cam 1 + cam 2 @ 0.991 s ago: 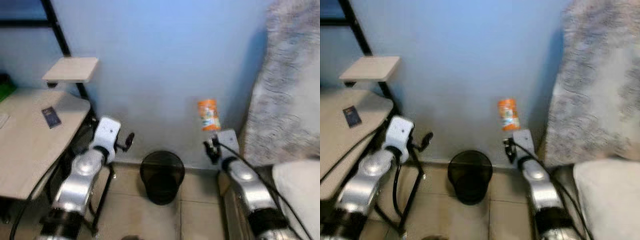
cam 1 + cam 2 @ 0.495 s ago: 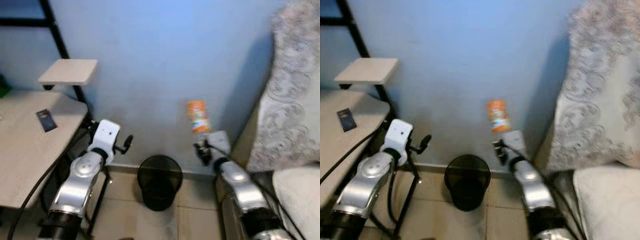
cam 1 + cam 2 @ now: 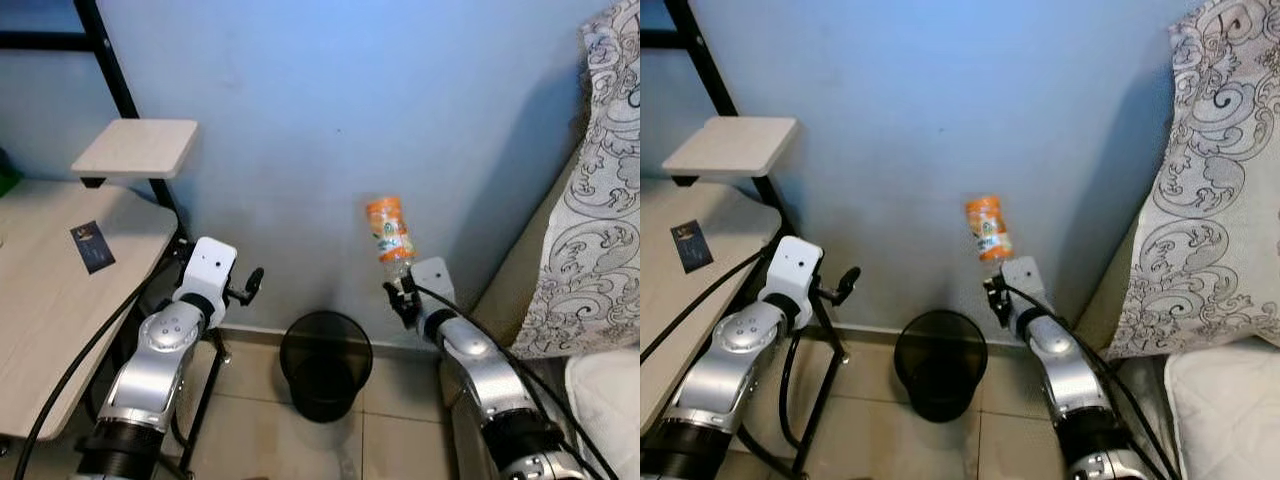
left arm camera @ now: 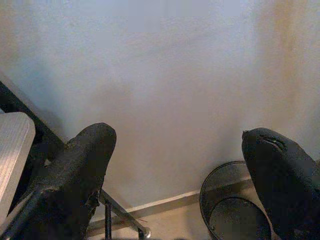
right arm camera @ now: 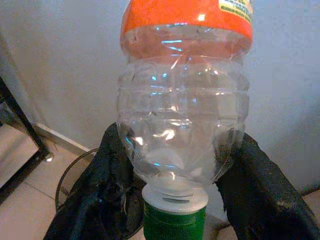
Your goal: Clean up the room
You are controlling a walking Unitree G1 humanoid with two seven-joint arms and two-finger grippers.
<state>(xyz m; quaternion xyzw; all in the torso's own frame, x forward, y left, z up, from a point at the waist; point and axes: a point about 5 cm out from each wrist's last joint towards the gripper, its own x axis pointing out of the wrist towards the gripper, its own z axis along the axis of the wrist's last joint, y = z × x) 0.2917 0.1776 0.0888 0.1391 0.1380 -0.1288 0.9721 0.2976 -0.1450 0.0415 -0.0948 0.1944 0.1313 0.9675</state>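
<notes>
My right gripper (image 3: 400, 290) is shut on an empty plastic bottle (image 3: 389, 232) with an orange label and a green cap (image 5: 174, 212). It holds the bottle neck-down, label end up, to the right of and above a black mesh wastebasket (image 3: 325, 362) standing on the tiled floor against the blue wall. In the right wrist view both black fingers (image 5: 250, 190) clamp the clear lower body of the bottle (image 5: 182, 100). My left gripper (image 3: 250, 283) is raised to the left of the basket, open, with nothing between its fingers (image 4: 80, 170).
A light wooden desk (image 3: 60, 310) with a small dark card (image 3: 92, 246) and a raised shelf (image 3: 135, 147) on a black frame stands at the left. A patterned cushion (image 3: 595, 200) and a white seat edge (image 3: 1225, 400) are at the right.
The camera view shifted and sharpened. My right gripper with the bottle has moved a little left, closer to above the wastebasket. The left arm has barely moved.
</notes>
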